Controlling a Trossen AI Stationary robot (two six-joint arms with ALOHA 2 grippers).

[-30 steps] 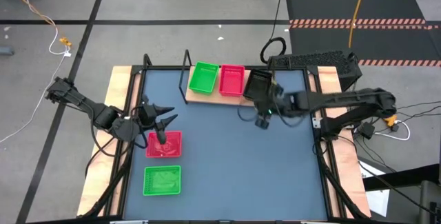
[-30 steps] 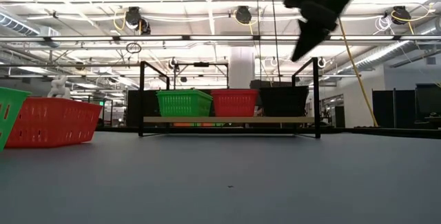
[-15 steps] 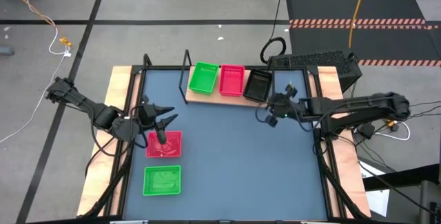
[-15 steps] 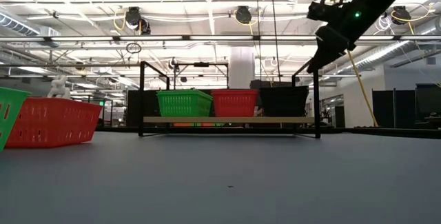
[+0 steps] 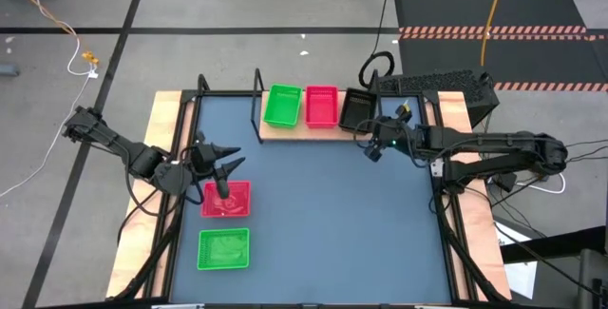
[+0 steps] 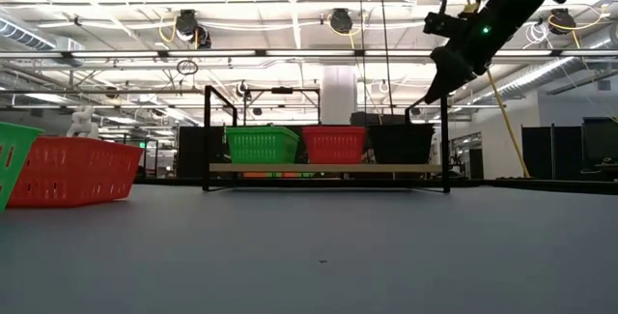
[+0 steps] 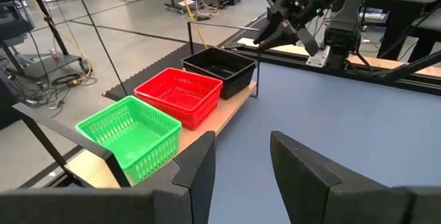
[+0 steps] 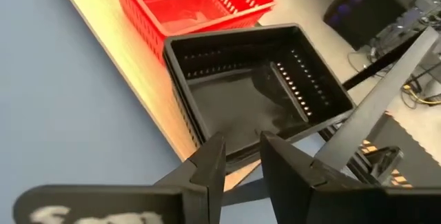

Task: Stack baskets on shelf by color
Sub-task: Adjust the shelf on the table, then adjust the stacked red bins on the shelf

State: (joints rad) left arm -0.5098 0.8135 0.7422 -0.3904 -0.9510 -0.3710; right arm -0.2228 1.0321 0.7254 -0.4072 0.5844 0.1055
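Black basket (image 5: 355,111) now sits on the shelf (image 5: 285,130); right gripper (image 5: 372,147), fingers narrowly parted, has backed off empty; left gripper (image 5: 226,168) hovers open over the red basket (image 5: 226,200)

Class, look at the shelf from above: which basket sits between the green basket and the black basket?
A red basket sits between the green basket and the black basket on the shelf; the high view shows it, and the low view too.

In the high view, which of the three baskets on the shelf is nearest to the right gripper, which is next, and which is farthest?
Measured from the right gripper, which hangs by the shelf's right end:
1. The black basket, at the right end of the shelf.
2. The red basket, in the middle.
3. The green basket, at the left end.
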